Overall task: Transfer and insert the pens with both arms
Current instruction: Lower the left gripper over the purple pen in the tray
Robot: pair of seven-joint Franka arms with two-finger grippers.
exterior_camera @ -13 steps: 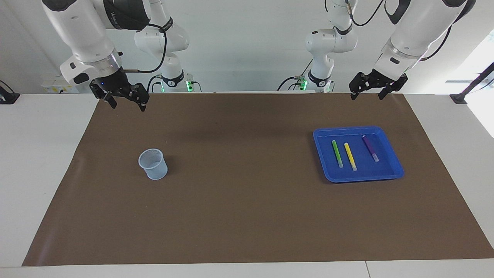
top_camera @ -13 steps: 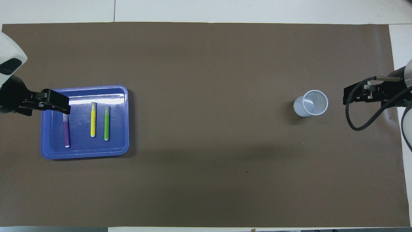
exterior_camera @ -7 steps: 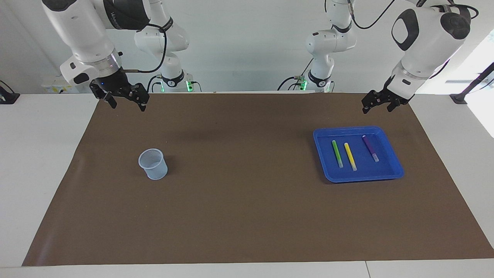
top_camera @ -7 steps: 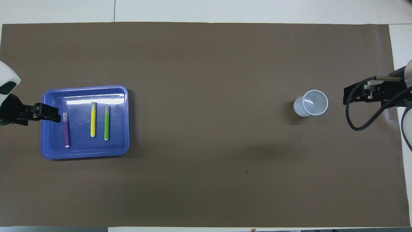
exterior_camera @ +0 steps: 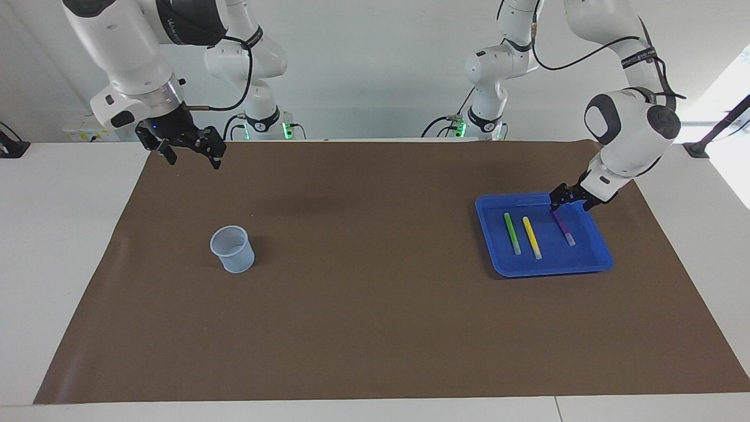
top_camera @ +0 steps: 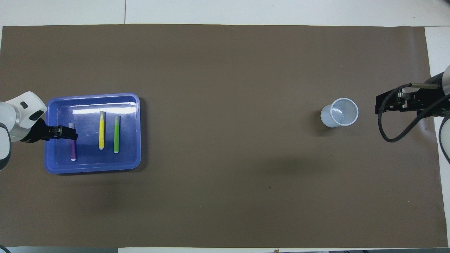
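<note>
Lying in a blue tray [exterior_camera: 602, 256] at the left arm's end of the desk [exterior_camera: 58, 246] are three pens, side by side and apart from one another: a purple pen [exterior_camera: 565, 228], a yellow pen [exterior_camera: 532, 238] and a green pen [exterior_camera: 512, 233]. The left claw [exterior_camera: 567, 197] hangs low over the tray, right above the purple pen's half farther from the robots; its fingers [exterior_camera: 554, 202] stand apart and nothing is held between them. From where I stand I cannot tell whether the tips already touch the pen. From above, the same left claw [top_camera: 68, 134] covers part of the purple pen [top_camera: 73, 151], with the yellow pen [top_camera: 101, 130] next along and the green pen [top_camera: 116, 134] after it, both clear of the claw. The tray [top_camera: 91, 168] rests on a brown mat [exterior_camera: 375, 328] that covers most of the desk.

Well apart from that claw, toward the right arm's end, a pale translucent cup [exterior_camera: 233, 250] stands upright on the mat. The right claw [exterior_camera: 187, 153] waits up in the air over the mat's end at the right arm's side, its fingers spread and holding nothing. In the overhead view the right claw [top_camera: 393, 104] shows beside the cup [top_camera: 339, 112], not touching it.
</note>
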